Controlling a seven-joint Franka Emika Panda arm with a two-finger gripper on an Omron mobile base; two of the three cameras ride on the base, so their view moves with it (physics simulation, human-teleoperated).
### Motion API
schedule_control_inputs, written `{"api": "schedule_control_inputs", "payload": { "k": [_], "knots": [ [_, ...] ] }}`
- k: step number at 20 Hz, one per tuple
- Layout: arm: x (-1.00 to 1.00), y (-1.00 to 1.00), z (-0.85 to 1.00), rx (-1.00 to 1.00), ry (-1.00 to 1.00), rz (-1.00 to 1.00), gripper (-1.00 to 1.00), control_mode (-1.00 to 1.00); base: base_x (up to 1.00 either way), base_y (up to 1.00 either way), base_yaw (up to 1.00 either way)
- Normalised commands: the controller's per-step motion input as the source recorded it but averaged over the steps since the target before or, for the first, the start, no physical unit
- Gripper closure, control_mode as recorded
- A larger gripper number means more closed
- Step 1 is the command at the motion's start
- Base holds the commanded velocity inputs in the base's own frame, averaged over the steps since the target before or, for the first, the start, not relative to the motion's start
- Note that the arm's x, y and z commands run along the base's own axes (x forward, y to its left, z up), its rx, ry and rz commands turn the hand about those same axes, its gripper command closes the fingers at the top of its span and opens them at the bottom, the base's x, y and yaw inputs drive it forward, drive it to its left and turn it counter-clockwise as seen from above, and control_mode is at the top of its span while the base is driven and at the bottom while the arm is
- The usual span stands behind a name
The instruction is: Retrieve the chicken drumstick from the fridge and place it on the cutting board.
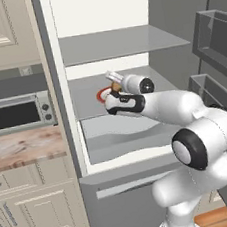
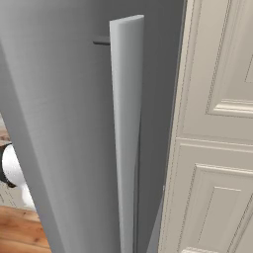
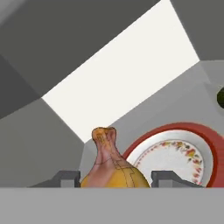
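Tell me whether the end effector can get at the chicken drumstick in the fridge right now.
Probably yes: the chicken drumstick already sits between the fingertips of the end effector, beside the red-rimmed plate on the fridge shelf, with nothing in between.

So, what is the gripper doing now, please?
Gripper: fingers closed on the chicken drumstick, above the plate in the fridge.

The white jointed arm reaches forward and up, elbow bent, its forearm level. The two-fingered dark claw is closed around a golden-brown chicken drumstick.
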Motion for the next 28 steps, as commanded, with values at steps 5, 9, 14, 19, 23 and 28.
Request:
{"api": "schedule_control_inputs", "payload": {
  "k": [5, 9, 14, 19, 23, 28],
  "knots": [
    [-1.00, -0.17, 0.82, 0.00, 0.04, -0.07, 1.00, -1.00, 0.00, 0.00, 0.00],
    [-1.00, -0.25, 0.55, 0.00, 0.20, -0.09, 1.00, -1.00, 0.00, 0.00, 0.00],
    [-1.00, -0.40, 0.46, 0.00, 0.36, -0.09, 1.00, -1.00, 0.00, 0.00, 0.00],
    [-1.00, -0.14, 0.48, 0.00, 0.64, -0.12, 1.00, -1.00, 0.00, 0.00, 0.00],
    [-1.00, -0.07, 0.04, -0.01, 0.41, -0.05, 1.00, -1.00, 0.00, 0.00, 0.00],
    [-0.58, -0.04, -0.01, 0.01, -0.03, 0.01, 1.00, -1.00, 0.00, 0.00, 0.00]
  ]
}}
